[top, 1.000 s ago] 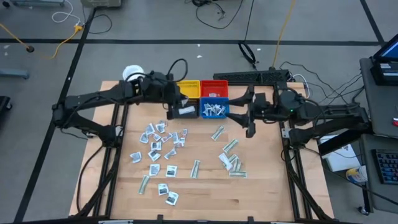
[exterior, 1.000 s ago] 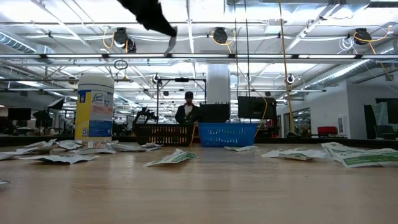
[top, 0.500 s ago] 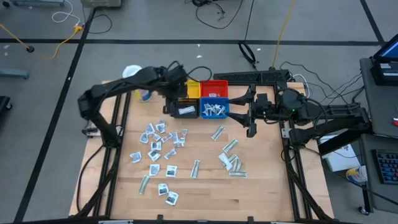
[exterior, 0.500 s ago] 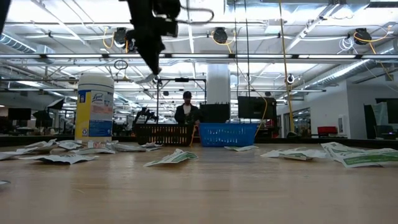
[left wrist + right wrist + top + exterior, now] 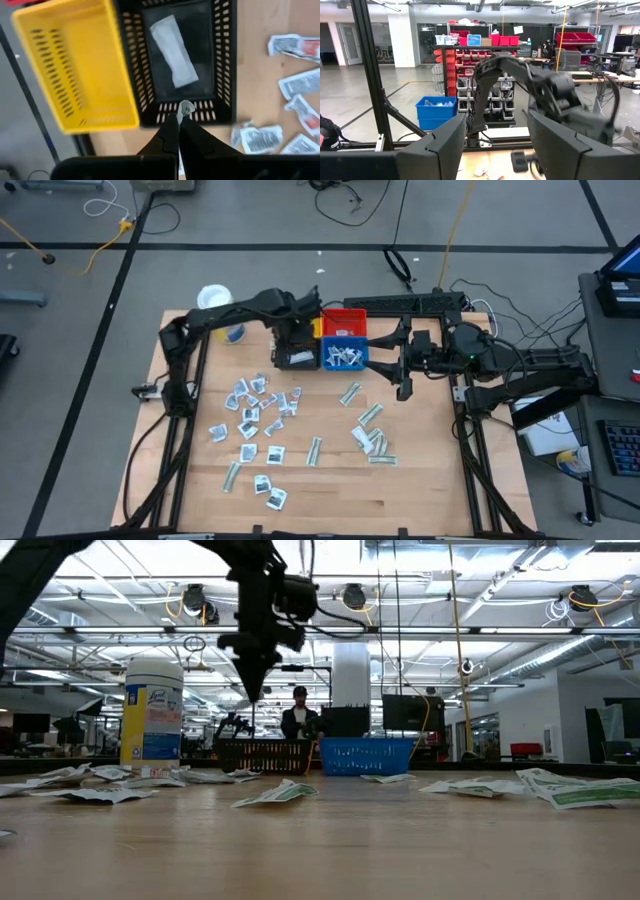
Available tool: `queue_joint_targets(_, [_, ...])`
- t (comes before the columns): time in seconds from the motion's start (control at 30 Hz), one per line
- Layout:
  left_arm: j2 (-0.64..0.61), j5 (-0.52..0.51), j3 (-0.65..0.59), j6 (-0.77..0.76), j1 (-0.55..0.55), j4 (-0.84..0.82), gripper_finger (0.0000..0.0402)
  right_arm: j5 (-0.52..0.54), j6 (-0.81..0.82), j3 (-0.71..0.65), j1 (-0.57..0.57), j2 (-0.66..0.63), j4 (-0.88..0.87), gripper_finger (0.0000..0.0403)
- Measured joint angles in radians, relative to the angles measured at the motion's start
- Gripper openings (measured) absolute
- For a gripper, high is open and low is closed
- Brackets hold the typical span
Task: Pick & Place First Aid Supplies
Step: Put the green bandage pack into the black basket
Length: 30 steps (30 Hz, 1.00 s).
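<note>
left tool (image 5: 178, 120) pinching small packet (image 5: 185, 107) | held over black bin's (image 5: 222, 60) near wall | right tool (image 5: 402, 375) spread, parked right

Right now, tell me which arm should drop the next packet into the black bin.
Left. Its end effector is shut on a small packet at the black bin's near rim, where one packet already lies. The right end effector hangs open and empty, off beside the blue bin.
</note>
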Motion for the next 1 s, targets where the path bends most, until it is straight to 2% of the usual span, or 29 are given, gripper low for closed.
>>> queue_joint_targets(0.27, [0.130,0.007,-0.001,-0.015,-0.021,0.104,0.0000,0.000,0.002,0.000,0.000,0.000,0.000,0.0210])
queue_joint_targets(0.53, [0.185,0.016,-0.001,-0.025,-0.035,0.183,0.0007,-0.002,0.003,0.000,0.000,0.000,0.000,0.0210])
queue_joint_targets(0.7, [0.185,0.033,-0.001,-0.043,-0.033,0.183,0.0056,-0.003,0.003,0.000,0.001,0.000,0.000,0.0212])
queue_joint_targets(0.8, [0.185,0.031,-0.001,-0.057,-0.027,0.187,0.0104,-0.003,0.003,0.000,0.001,0.000,0.000,0.0211])
queue_joint_targets(0.93, [0.181,-0.035,0.000,-0.089,-0.022,0.174,0.0171,-0.003,0.004,0.000,0.001,0.000,0.000,0.0212])
queue_joint_targets(1.0, [0.162,-0.024,0.000,-0.129,-0.016,0.182,0.0196,-0.003,0.004,0.000,0.001,0.000,-0.003,0.0212])
